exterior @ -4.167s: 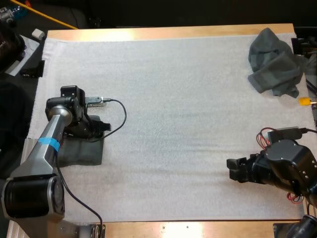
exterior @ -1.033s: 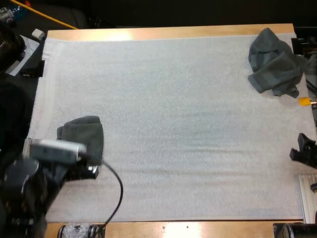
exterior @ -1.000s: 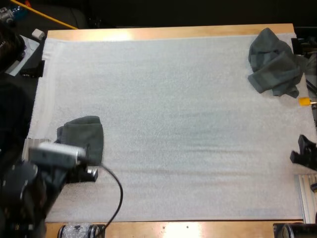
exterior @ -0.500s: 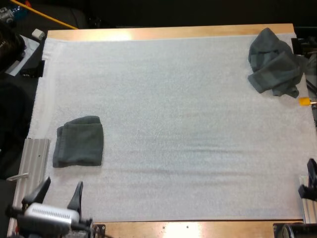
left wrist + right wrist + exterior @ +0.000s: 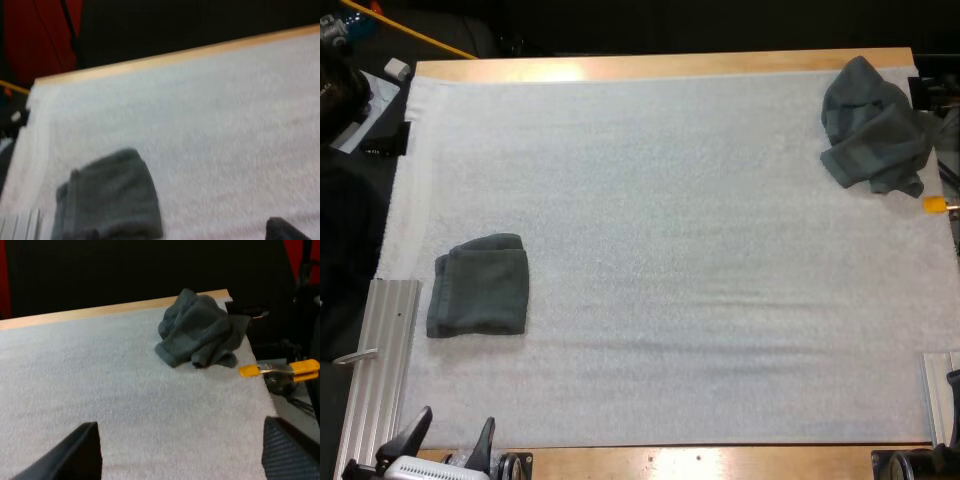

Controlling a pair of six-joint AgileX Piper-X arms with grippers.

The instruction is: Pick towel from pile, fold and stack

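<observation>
A folded dark grey-green towel (image 5: 478, 285) lies flat at the left of the white mat (image 5: 670, 200), and the left wrist view has the same folded towel (image 5: 107, 200) close ahead. A crumpled towel (image 5: 873, 125) sits heaped at the far right corner; the right wrist view looks across the mat at this crumpled towel (image 5: 200, 330). My left gripper (image 5: 450, 442) is at the near left edge of the table, open and holding nothing, well short of the folded towel. My right gripper (image 5: 180, 440) is open too, its fingers (image 5: 85, 450) wide apart over bare mat.
Ribbed metal rails flank the mat, one at the near left (image 5: 380, 370) and one at the near right (image 5: 940, 395). An orange clamp (image 5: 280, 369) sits just past the mat's right edge beside the crumpled towel.
My left gripper came off the folded towel and pulled back to the near left corner. My right arm drew back past the right edge. Neither towel has moved.
</observation>
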